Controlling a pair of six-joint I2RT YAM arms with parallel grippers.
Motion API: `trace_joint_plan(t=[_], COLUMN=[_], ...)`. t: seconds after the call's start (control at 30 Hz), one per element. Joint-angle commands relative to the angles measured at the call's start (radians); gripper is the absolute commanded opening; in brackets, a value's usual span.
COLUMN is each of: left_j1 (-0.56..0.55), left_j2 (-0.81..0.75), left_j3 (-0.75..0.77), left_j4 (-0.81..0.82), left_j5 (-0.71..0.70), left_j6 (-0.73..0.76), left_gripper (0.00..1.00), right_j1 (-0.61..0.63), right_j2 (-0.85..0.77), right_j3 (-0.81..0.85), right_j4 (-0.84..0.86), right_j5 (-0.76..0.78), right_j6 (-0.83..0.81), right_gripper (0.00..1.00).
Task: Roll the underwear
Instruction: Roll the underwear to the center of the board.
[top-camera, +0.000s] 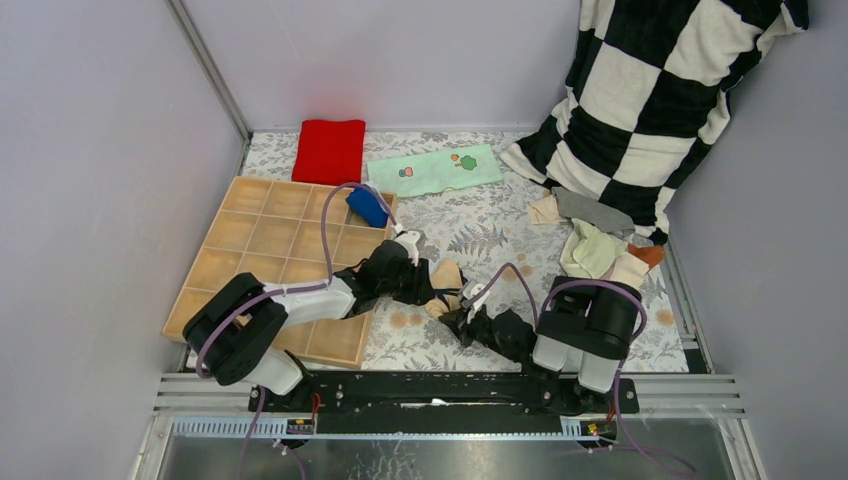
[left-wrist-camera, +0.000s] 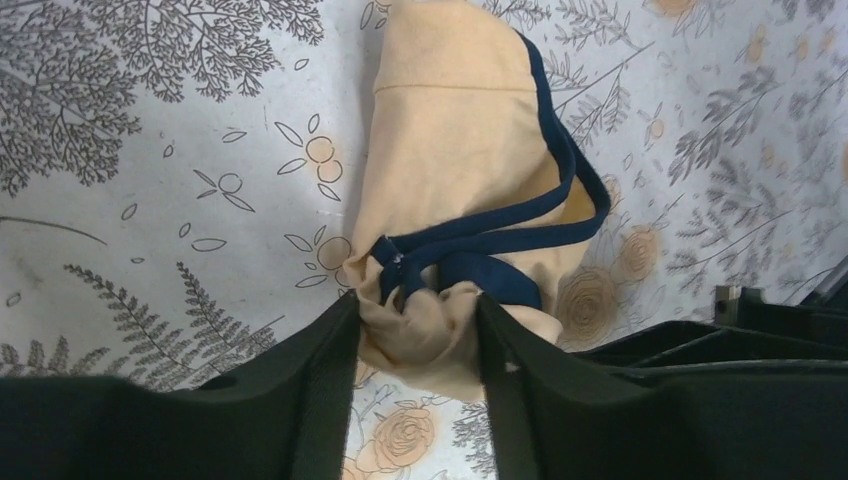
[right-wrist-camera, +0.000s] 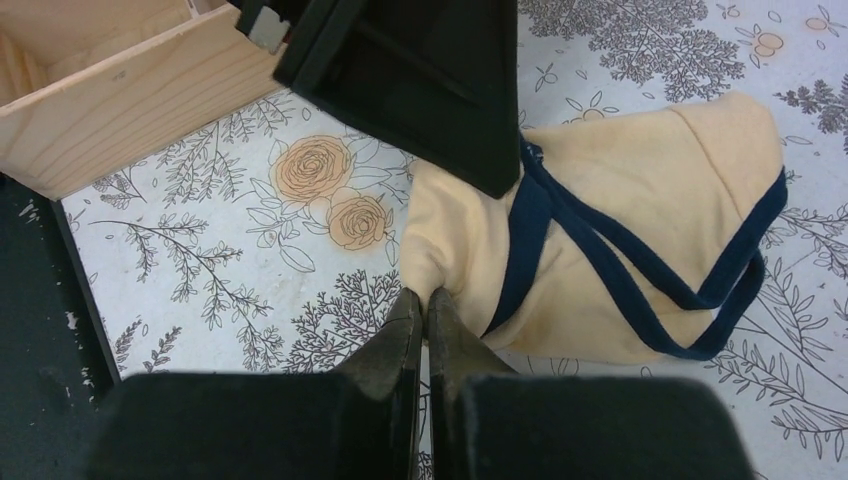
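Lying on the worktop, the one tan brief is looking soft, light and floppy, best taken along its navy trim. The left claw is grasping its crumpled end; the right claw is sitting clenched at its edge. One blue roll is resting in the tray, about four loose briefs piling at the right

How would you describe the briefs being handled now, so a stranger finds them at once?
Start at the wooden tray on the left. Right of its near corner, between the left pincer and the right pincer, lie the tan briefs. Only they have dark blue trim; other garments are heaped by the checkered blanket.
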Motion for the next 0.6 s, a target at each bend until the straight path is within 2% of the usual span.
trace_joint_plan(t=[0.0, 0.07, 0.17, 0.33, 0.47, 0.57], left_j1=[-0.006, -0.008, -0.007, -0.007, -0.009, -0.009], left_j2=[0.028, 0.032, 0.035, 0.045, 0.048, 0.049], left_j3=[0.014, 0.01, 0.002, 0.004, 0.011, 0.015], left_j4=[0.044, 0.046, 0.052, 0.047, 0.043, 0.038], left_j5=[0.016, 0.019, 0.021, 0.021, 0.02, 0.019], left_j6=[0.022, 0.021, 0.018, 0.016, 0.018, 0.017], left_gripper=[0.36, 0.19, 0.05, 0.0, 0.0, 0.0], right_j1=[-0.005, -0.005, -0.005, -0.005, -0.005, -0.005], right_j2=[-0.049, -0.075, -0.126, -0.223, -0.289, -0.301], right_j3=[0.008, 0.015, 0.03, 0.044, 0.035, 0.049], right_j4=[0.061, 0.013, -0.075, -0.201, -0.254, -0.304], right_j5=[-0.02, -0.021, -0.03, -0.05, -0.034, -0.027], right_j6=[-0.038, -0.069, -0.113, -0.226, -0.318, -0.35], right_gripper=[0.0, 0.03, 0.12, 0.47, 0.61, 0.65])
